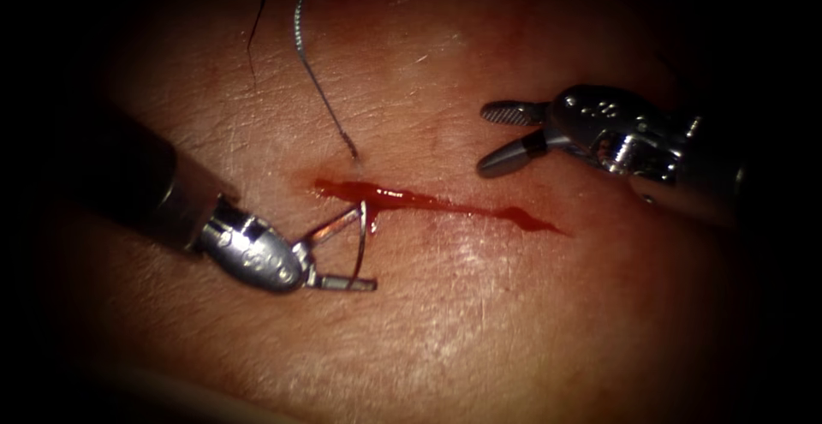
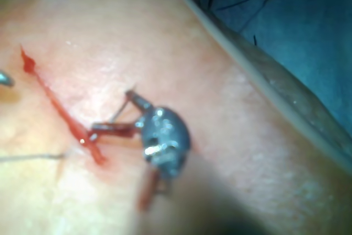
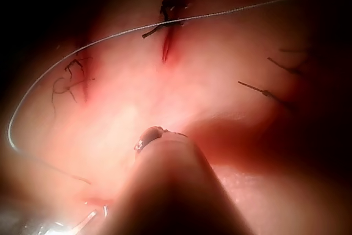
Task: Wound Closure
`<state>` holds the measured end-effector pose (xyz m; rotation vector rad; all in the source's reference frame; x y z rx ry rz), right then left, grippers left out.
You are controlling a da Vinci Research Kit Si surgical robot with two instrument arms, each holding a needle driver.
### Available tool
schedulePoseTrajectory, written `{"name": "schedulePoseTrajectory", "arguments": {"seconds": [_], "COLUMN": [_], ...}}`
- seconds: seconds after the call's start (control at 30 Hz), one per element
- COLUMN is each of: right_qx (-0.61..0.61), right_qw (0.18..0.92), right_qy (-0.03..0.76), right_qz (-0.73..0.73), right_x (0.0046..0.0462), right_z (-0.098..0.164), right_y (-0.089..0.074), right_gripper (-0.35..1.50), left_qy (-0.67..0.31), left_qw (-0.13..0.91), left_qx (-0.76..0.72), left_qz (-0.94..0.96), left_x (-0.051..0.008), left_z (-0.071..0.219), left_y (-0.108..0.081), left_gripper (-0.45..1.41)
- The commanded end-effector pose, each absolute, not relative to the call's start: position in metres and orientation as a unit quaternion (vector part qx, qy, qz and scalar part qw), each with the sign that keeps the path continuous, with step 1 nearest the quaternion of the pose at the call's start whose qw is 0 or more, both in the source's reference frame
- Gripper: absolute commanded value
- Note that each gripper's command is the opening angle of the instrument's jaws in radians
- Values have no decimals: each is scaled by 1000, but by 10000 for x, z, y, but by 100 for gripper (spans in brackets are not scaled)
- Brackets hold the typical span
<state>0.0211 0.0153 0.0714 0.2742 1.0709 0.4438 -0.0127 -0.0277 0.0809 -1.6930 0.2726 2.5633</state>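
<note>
Two tools hover over the tissue [image 1: 445,321], one at each side of the cut [image 1: 437,203], which runs from about nine o'clock toward four o'clock and is filled with red fluid [image 1: 385,194].

At eight o'clock, the left tool [image 1: 347,248] comes in with its jaws spread apart. The curved needle [image 1: 363,240] stands between them, its upper end at the cut's near edge close to the cut's left end. Whether either jaw truly grips it, or how deep its tip sits in the tissue, I cannot tell.

From twelve o'clock, a thread [image 1: 317,81] comes down and enters the tissue just above the cut's left end.

At two o'clock, the right tool [image 1: 497,140] hangs with jaws apart, holding nothing, well away from the needle. The left tool is by far the nearer one.
</note>
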Motion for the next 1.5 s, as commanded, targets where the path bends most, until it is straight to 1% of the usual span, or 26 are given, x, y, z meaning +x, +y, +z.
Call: {"name": "schedulePoseTrajectory", "arguments": {"seconds": [0.03,0.27,0.47,0.57,0.6,0.63,0.67,0.73,0.77,0.8,0.83,0.87,1.13,1.17,1.23,1.4,1.43,1.5], "right_qx": [130,130,129,129,129,129,129,129,129,129,129,128,128,127,127,129,159,180], "right_qw": [827,827,827,827,827,827,827,827,826,826,826,826,826,825,825,825,812,805], "right_qy": [505,505,506,506,506,506,506,505,506,506,506,506,507,508,508,509,515,517], "right_qz": [209,209,209,210,210,210,210,210,211,211,211,211,212,212,213,210,224,227], "right_x": [219,220,219,219,218,218,217,217,217,217,217,217,217,217,218,220,224,229], "right_z": [719,718,718,718,718,718,718,718,718,718,718,718,718,718,717,711,704,698], "right_y": [151,149,148,148,148,147,147,147,147,147,147,148,148,148,147,142,131,123], "right_gripper": [131,131,131,131,131,131,131,131,131,131,131,131,131,131,131,131,121,118], "left_qy": [88,88,86,85,85,87,82,80,79,79,79,77,42,6,-32,-93,-115,-128], "left_qw": [27,26,25,25,25,22,26,28,36,36,36,38,69,81,92,108,114,118], "left_qx": [-548,-549,-550,-551,-551,-551,-551,-551,-547,-546,-546,-547,-543,-554,-565,-576,-581,-584], "left_qz": [831,831,830,830,830,830,830,830,833,833,833,833,836,829,820,805,797,793], "left_x": [-128,-129,-136,-137,-137,-137,-136,-134,-131,-129,-129,-128,-113,-111,-112,-117,-120,-121], "left_z": [816,819,819,820,820,820,820,820,818,817,817,817,803,794,785,772,764,757], "left_y": [-285,-284,-283,-283,-282,-282,-282,-281,-280,-280,-280,-280,-278,-277,-279,-290,-296,-302], "left_gripper": [84,84,76,56,35,29,12,-6,-25,-35,-35,-45,-45,-45,-45,-45,-45,-45]}}
